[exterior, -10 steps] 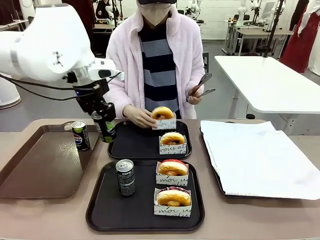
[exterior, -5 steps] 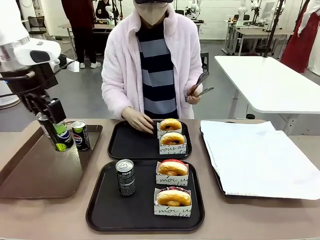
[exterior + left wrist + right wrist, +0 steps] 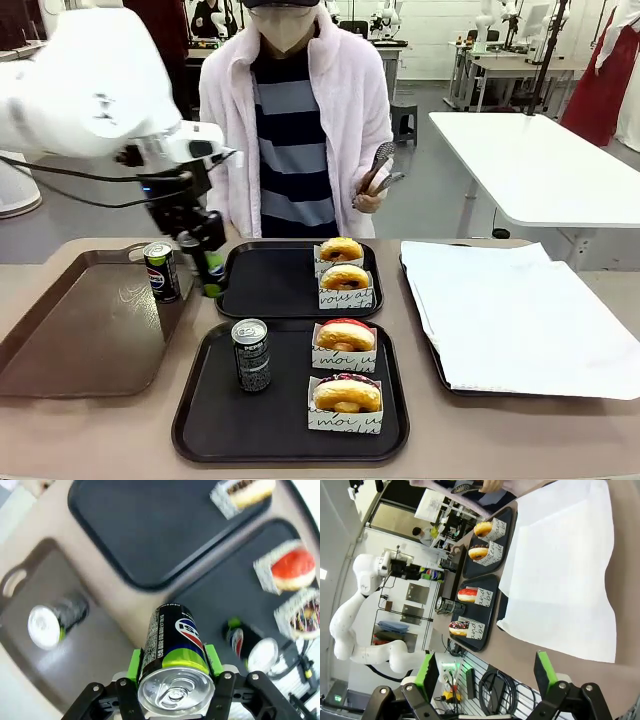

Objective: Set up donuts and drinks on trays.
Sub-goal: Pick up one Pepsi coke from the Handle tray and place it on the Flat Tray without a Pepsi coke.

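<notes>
My left gripper [image 3: 205, 258] is shut on a dark drink can with green marks [image 3: 210, 270], held over the gap between the brown tray and the far black tray [image 3: 262, 303]. In the left wrist view the can [image 3: 172, 647] sits between the green pads [image 3: 134, 662]. A second can [image 3: 160, 270] stands on the brown tray, a third [image 3: 251, 354] on the near black tray [image 3: 205, 428]. Two sleeved donuts [image 3: 342, 250] sit on the far tray and two [image 3: 346, 336] on the near one. My right gripper [image 3: 485, 680] is open, holding nothing, above the table's right end.
The long brown tray [image 3: 70, 345] lies at the left. A tray lined with white paper [image 3: 520, 320] takes up the right side. The person stands at the far edge holding tongs [image 3: 378, 168] at chest height, hands off the table.
My left arm swung left over the brown tray with the can, then back right to the far tray's left edge. The person set a donut on the far tray and drew the hand back.
</notes>
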Action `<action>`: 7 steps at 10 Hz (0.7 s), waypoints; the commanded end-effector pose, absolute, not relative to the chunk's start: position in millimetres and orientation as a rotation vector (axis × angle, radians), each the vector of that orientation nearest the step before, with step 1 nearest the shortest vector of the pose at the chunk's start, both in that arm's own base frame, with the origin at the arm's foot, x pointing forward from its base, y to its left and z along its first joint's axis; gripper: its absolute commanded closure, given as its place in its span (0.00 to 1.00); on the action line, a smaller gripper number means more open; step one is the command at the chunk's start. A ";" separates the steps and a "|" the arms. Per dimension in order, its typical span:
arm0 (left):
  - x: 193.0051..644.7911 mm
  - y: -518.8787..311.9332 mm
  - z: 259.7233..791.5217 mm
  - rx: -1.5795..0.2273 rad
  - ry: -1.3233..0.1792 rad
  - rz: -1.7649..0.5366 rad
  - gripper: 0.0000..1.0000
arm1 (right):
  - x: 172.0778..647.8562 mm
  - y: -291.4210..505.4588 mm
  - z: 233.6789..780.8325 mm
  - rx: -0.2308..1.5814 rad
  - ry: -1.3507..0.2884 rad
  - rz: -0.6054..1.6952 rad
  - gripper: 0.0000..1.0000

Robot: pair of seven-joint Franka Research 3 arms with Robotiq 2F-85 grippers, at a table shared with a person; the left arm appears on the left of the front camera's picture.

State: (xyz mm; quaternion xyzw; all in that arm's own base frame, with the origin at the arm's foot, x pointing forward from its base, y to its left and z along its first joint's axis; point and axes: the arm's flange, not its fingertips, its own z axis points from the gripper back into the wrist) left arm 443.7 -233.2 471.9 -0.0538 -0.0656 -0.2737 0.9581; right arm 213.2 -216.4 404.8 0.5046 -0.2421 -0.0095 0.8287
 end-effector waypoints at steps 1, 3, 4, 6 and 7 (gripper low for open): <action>489.7 -255.3 463.8 -0.083 -0.132 -0.505 0.42 | 212.9 -215.1 403.5 1.081 -0.529 -0.013 0.00; 522.0 -267.7 435.0 -0.059 -0.101 -0.466 0.42 | 212.9 -215.1 403.5 1.081 -0.529 -0.013 0.00; 537.7 -273.4 421.8 -0.052 -0.072 -0.455 0.42 | 212.9 -215.1 403.5 1.081 -0.529 -0.013 0.00; 547.3 -277.4 408.4 -0.029 -0.066 -0.437 0.42 | 212.9 -215.1 403.5 1.081 -0.529 -0.013 0.00; 550.6 -279.0 405.1 -0.006 -0.075 -0.438 0.42 | 212.9 -215.1 403.5 1.081 -0.529 -0.013 0.00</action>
